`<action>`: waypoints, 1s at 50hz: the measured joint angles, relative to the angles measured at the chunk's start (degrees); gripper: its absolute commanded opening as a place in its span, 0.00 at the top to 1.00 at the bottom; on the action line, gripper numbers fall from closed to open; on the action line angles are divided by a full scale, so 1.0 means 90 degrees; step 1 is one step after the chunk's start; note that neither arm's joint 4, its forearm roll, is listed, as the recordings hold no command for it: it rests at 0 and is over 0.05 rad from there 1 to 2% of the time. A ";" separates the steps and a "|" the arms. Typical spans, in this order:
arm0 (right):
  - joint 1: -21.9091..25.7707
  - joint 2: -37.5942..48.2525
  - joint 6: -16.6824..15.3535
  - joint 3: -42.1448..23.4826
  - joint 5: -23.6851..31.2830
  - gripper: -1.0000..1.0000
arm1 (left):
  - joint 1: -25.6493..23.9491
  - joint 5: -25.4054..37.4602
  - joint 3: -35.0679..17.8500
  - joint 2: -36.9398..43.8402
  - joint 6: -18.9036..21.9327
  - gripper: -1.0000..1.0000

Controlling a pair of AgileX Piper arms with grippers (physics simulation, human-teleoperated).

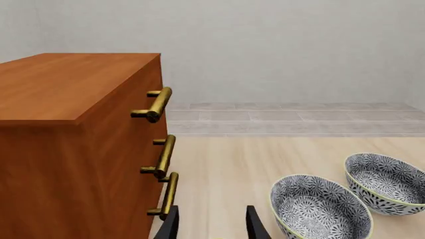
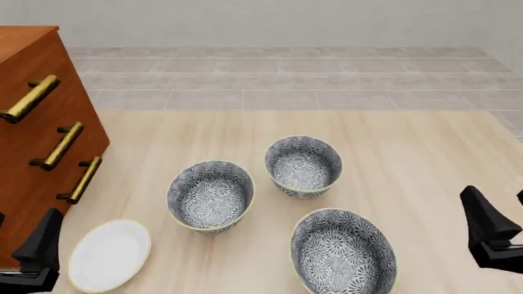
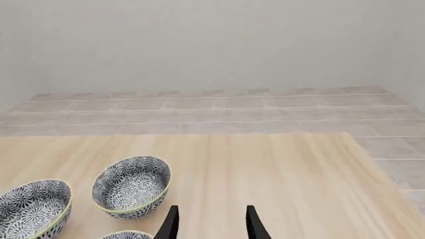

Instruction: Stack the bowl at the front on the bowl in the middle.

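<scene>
Both claws hang open and empty: left claw (image 2: 33, 251) by the white plate (image 2: 109, 255), right claw (image 2: 498, 229) at the surface's (image 2: 408, 147) right edge. Between them, the bowl at the front (image 2: 343, 252) sits just beside the bowl in the middle (image 2: 210, 195), apart.

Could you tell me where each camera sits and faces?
Front view: above and behind the arms, looking down the table; left gripper and right gripper at bottom corners.
Left wrist view: behind the left gripper, facing the far table edge, with the cabinet on the left; open fingers show.
Right wrist view: behind the right gripper, facing the far table edge; open fingers show.
Both wrist views share the farthest bowl.
</scene>
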 measured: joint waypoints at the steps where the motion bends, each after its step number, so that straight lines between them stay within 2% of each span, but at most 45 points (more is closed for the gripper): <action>1: 0.0027 0.0090 0.0003 -0.0110 0.0057 0.00 | 0.0000 0.0000 0.0000 0.0000 0.0000 0.00; 19: 0.0537 0.1851 0.0075 -0.1765 0.0888 0.00 | 0.0000 0.0000 0.0000 0.0000 0.0000 0.00; 50: 0.1089 0.4271 -0.0018 -0.3622 0.1843 0.00 | 0.0000 0.0000 0.0000 0.0000 0.0000 0.00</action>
